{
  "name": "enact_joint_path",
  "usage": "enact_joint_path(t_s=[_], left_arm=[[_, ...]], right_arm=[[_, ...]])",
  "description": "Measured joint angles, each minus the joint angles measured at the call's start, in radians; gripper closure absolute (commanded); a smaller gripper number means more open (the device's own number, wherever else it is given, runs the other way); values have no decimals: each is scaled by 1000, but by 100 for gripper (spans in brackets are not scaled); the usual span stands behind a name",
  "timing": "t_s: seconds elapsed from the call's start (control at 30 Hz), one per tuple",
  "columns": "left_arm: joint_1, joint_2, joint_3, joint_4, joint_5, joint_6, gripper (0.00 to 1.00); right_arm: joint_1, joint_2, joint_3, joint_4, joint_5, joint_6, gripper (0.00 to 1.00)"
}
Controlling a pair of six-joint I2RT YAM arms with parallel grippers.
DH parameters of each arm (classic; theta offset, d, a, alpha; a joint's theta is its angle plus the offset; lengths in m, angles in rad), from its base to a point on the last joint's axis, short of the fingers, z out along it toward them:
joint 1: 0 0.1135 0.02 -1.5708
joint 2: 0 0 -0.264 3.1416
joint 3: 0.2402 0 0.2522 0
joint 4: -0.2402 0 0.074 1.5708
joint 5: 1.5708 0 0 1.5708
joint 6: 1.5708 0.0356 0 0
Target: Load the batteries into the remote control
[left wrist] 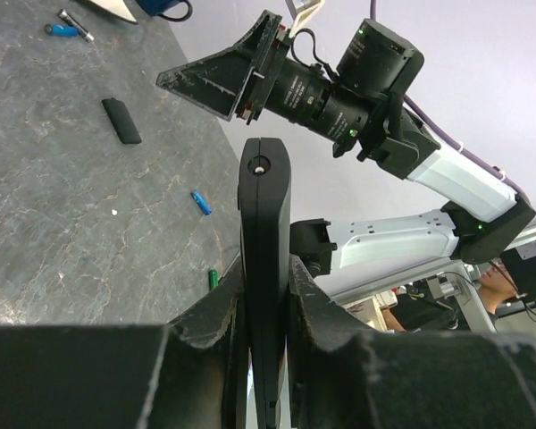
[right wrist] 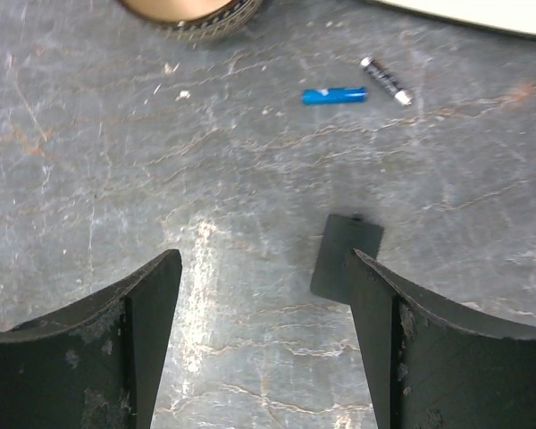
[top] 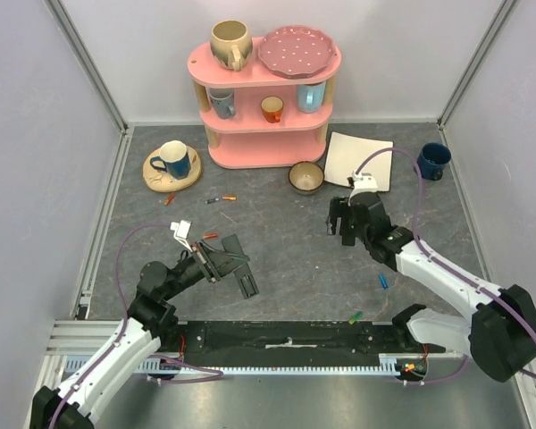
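Note:
My left gripper (top: 213, 259) is shut on the black remote control (top: 247, 282), holding it edge-on in the left wrist view (left wrist: 264, 206). My right gripper (top: 342, 225) is open, low over the table near the bowl. Its fingers (right wrist: 152, 304) straddle bare table, with a small flat black cover (right wrist: 342, 255) by the right finger. A blue battery (right wrist: 334, 95) and a black-and-silver one (right wrist: 386, 80) lie beyond it. Another blue battery (top: 383, 280) and a green one (top: 355, 316) lie at front right. An orange battery (top: 225, 198) lies mid-table.
A pink shelf (top: 266, 134) with cups and a plate stands at the back. In front of it are a brown bowl (top: 305, 176), a white paper (top: 359, 159), a blue cup (top: 433, 161) and a cup on a wooden coaster (top: 172, 161).

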Motion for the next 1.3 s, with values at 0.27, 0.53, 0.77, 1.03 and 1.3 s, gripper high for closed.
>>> enact_joint_path(t_s=[0.27, 0.53, 0.77, 1.03, 1.3], left_arm=[[3, -35, 0, 15, -25, -37, 98], [8, 54, 0, 177, 9, -66, 98], [11, 130, 0, 253, 35, -65, 98], [12, 182, 0, 258, 40, -65, 98], [12, 164, 0, 216, 42, -58, 98]], right_arm=[[32, 59, 1, 10, 10, 0, 19], [37, 56, 5, 21, 37, 13, 19], [46, 55, 5, 21, 71, 29, 18], [48, 68, 7, 71, 76, 37, 16], [29, 193, 84, 44, 164, 60, 22]])
